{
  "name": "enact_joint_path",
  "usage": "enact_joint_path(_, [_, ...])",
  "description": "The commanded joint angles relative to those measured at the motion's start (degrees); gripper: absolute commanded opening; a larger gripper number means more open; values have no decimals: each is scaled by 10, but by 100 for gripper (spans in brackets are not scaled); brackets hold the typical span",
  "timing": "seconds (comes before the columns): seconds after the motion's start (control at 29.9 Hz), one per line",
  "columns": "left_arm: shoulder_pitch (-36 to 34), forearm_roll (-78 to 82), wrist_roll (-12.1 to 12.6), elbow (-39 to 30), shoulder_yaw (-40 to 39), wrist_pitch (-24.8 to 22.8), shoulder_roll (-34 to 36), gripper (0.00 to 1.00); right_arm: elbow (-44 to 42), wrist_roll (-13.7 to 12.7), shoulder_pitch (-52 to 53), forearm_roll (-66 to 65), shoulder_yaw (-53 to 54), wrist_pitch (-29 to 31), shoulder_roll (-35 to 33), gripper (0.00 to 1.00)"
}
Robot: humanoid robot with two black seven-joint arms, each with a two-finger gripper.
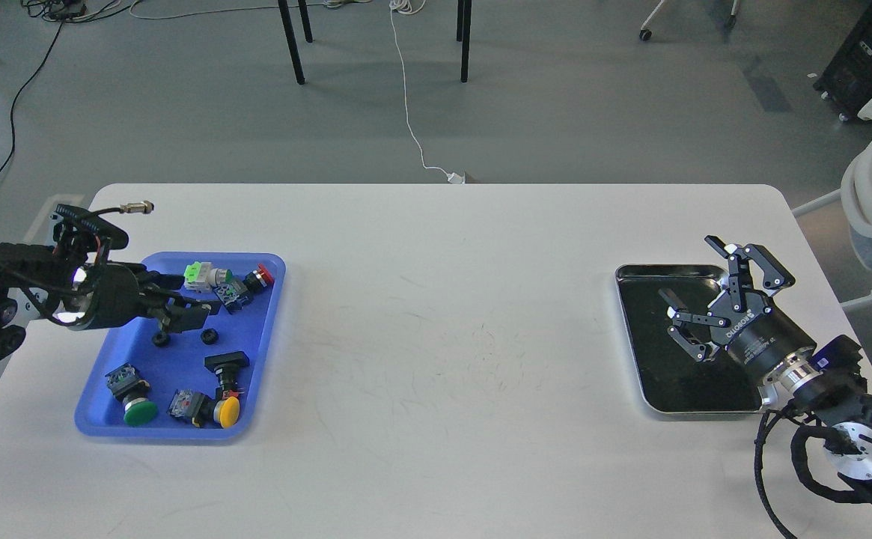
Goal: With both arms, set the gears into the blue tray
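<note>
The blue tray (257, 359) lies at the table's left. Two small black gears rest on its floor, one (160, 340) to the left and one (209, 335) to the right. My left gripper (185, 296) hovers just above and behind them, its fingers apart with nothing between them. At the right, my right gripper (689, 268) stands open over a steel-rimmed black tray (629, 337), and it holds nothing. I see no gears on that black tray.
Several push-button switches share the blue tray: green cap (138, 410), yellow cap (227, 410), red cap (262, 275), a light-green block (194, 274). A cable connector (136, 206) sticks up from my left wrist. Bare white table spans the two trays.
</note>
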Motion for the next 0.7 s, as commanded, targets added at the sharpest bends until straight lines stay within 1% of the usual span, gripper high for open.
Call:
enact_joint_path(0.0, [-2, -125, 0, -13, -55, -1, 10, 91, 0, 0, 5, 0, 1, 0, 0, 96])
enact_joint_path(0.1, [2, -299, 0, -60, -77, 2, 12, 94, 0, 0, 14, 0, 1, 0, 0, 96])
enact_joint_path(0.13, [5, -359, 0, -71, -81, 5, 11, 98, 0, 0, 18, 0, 1, 0, 0, 96])
enact_joint_path(0.2, [11, -483, 0, -87, -85, 4, 4, 98, 0, 0, 26, 1, 0, 0, 1, 96])
enact_joint_path(0.23, [17, -539, 0, -92, -85, 5, -2, 98, -1, 0, 31, 3, 1, 0, 2, 96])
enact_joint_path(0.3, [30, -604, 0, -92, -97, 7, -36, 98, -1, 0, 44, 4, -1, 0, 5, 96])
enact_joint_path(0.37, [56, -624, 0, -93, -144, 9, -66, 98, 3, 0, 48, 4, -2, -30, 10, 96])
enact_joint_path(0.4, [80, -625, 0, -93, -172, 9, -77, 98, 7, 0, 50, 4, -2, -48, 12, 96])
enact_joint_path(0.47, [131, -628, 0, -92, -242, 5, -113, 98, 18, 0, 59, 4, -3, -84, 16, 96])
enact_joint_path(0.53, [176, -631, 0, -92, -321, 2, -168, 98, 28, 0, 62, 4, -2, -118, 18, 96])
enact_joint_path(0.57, [201, -631, 9, -90, -361, 1, -193, 98, 36, 0, 62, 4, -2, -134, 20, 96])
enact_joint_path(0.6, [227, -631, 36, -90, -394, -1, -213, 98, 40, 0, 62, 4, -3, -143, 21, 96])
enact_joint_path(0.64, [253, -631, 60, -88, -429, -4, -234, 98, 45, 0, 61, 4, -4, -145, 21, 99])
enact_joint_path(0.67, [272, -631, 73, -88, -453, -8, -250, 98, 46, 0, 60, 4, -5, -145, 21, 99])
